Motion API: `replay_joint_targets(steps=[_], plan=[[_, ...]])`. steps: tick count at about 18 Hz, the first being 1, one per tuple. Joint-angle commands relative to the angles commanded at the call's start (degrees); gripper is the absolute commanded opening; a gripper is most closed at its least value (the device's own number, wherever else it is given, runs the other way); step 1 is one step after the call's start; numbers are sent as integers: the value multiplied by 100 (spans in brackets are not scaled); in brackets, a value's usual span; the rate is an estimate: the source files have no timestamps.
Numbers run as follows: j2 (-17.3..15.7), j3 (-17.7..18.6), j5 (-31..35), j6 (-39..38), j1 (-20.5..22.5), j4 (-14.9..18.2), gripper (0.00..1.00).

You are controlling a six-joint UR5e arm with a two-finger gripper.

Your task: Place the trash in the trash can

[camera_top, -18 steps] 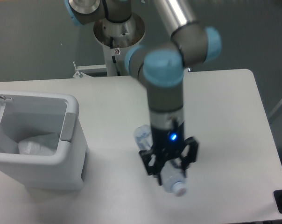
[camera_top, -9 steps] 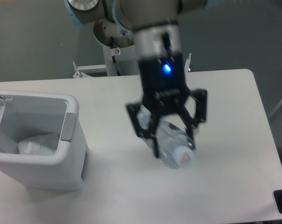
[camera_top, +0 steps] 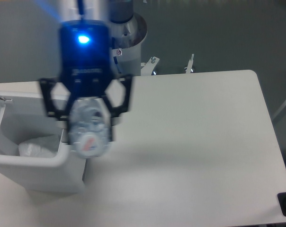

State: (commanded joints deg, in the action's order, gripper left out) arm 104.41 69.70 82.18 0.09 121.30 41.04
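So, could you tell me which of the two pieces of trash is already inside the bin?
The crinkled white wrapper, lying at the bottom of the trash can. The crushed bottle is held in the gripper jaws above the rim.

Glossy clear plastic bottle [camera_top: 88, 135], seemingly crinkled

Honestly nothing here is readable. There's a line of pale lettering on the claw [camera_top: 88, 124] housing just under its blue light, but it's too blurry to make out. The bottle [camera_top: 88, 132] label is just a smear.
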Motion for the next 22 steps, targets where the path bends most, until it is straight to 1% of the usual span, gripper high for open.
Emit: replay_joint_targets(steps=[3, 5, 8, 10, 11, 12, 13, 14, 15, 16, 17, 19, 20, 22], plan=[[61, 88, 0, -114, -220, 9, 67], [88, 307, 9, -114, -317, 9, 67], [193, 466, 9, -97, -483, 9, 67], [202, 606, 17, -88, -519, 9, 68], [211, 615, 18, -97, -520, 9, 72], [211, 633, 18, -97, -520, 9, 72], [202, 659, 18, -97, -520, 9, 75], [202, 668, 9, -88, -520, 9, 83], [185, 746, 9, -62, -528, 9, 84], [132, 826, 17, 8, -520, 17, 95], [36, 939, 52, 191, -520, 18, 100], [-114, 1124, 88, 665, -476, 9, 100], [-184, 1151, 88, 903, -415, 9, 100], [-377, 1195, 149, 1360, 128, 26, 100]])
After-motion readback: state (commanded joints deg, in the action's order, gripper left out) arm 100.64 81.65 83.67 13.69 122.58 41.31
